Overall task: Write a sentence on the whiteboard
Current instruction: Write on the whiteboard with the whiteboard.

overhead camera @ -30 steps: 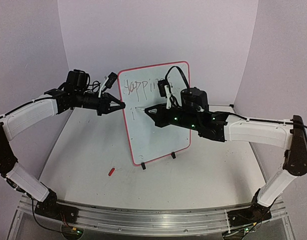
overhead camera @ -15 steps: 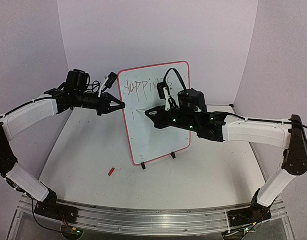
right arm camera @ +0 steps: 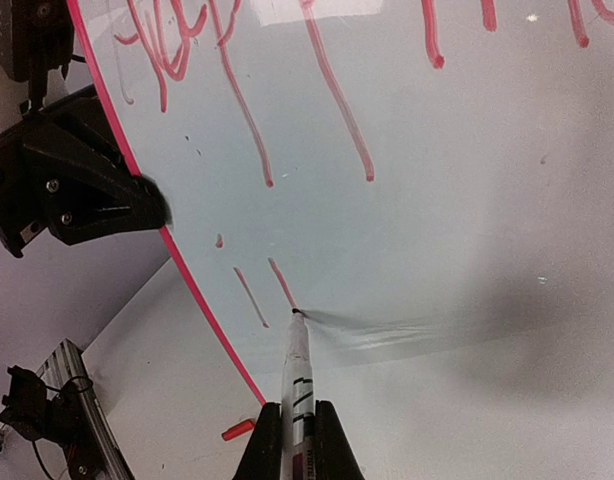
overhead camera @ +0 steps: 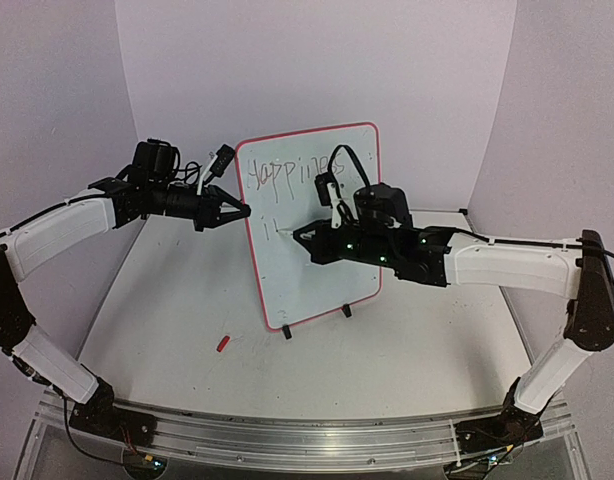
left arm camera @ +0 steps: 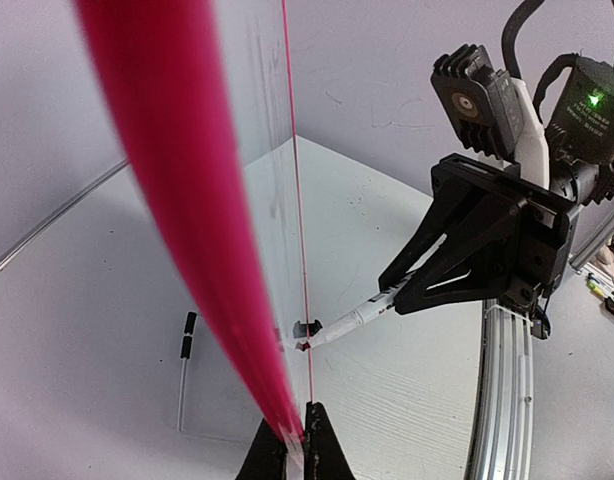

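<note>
Okay, left gripper (overhead camera: 244, 211) pinches the whiteboard's (overhead camera: 327, 285) left rim; right gripper (right arm camera: 298, 435) clamps the marker (right arm camera: 298, 375), tip touching under the sentence (overhead camera: 292, 176), bare board below; red cap (overhead camera: 224, 343) front-left.

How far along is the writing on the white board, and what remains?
Done: the first line of red handwriting, about "happiness", on the glossy red-rimmed whiteboard. In hand: the slim white marker pen in the right gripper touches the second line's first short strokes; the left gripper clamps the rim. Left: the remaining words.
</note>
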{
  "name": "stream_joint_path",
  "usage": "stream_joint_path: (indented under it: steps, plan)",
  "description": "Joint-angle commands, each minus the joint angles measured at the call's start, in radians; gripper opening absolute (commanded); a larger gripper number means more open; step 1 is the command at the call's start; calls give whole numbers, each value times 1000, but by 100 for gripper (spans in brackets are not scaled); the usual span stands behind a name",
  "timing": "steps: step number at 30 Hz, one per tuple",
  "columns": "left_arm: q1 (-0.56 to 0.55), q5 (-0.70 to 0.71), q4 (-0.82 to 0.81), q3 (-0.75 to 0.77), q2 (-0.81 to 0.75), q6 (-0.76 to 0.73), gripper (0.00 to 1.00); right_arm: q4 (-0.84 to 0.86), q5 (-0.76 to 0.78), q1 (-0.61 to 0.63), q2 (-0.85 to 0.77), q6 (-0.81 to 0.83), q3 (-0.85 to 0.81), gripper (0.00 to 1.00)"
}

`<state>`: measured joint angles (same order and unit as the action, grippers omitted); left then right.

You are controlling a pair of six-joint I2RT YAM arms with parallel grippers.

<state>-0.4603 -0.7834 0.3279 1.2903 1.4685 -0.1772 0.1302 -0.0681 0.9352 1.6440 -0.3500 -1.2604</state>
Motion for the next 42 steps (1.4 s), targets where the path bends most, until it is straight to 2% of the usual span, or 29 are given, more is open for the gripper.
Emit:
stream_joint_path:
  steps: [1,9,26,42]
  plan:
    - [-29,27,171,-24,22,-68,0,-30,26,-1,9,-7,-8,0]
    - [-30,27,173,-23,25,-67,0,-28,12,-1,4,-4,-29,0]
    - [-29,29,173,-23,19,-69,0,96,14,-1,9,-4,-64,0]
    - [-29,29,172,-23,21,-70,0,81,180,-1,-13,-26,-31,0]
